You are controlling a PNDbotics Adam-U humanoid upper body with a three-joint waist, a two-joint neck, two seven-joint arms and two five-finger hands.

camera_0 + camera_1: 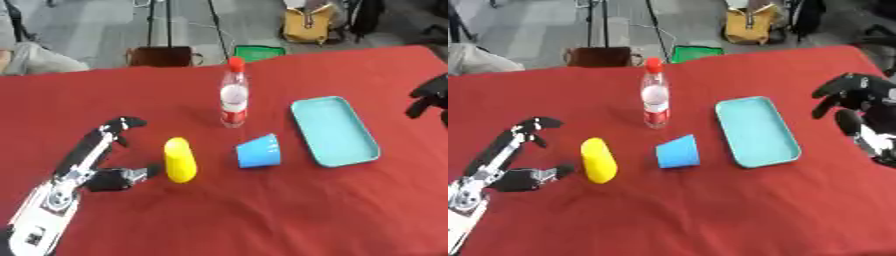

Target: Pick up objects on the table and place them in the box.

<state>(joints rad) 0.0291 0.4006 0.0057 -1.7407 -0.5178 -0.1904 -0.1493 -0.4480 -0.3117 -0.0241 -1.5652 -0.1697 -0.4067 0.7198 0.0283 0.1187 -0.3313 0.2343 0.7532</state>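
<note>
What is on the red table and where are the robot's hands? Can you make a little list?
table: red cloth
yellow object: standing upside down, next to left hand
blue cup: tipped over, middle
bottle: upright, red cap, behind cup
tray: light blue, empty, right of cup
left hand: open, by yellow object, holding nothing
right hand: fingers curled, raised at right edge, holding nothing

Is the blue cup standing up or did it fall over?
Fallen over: the blue plastic cup lies on its side on the red tablecloth.
</note>
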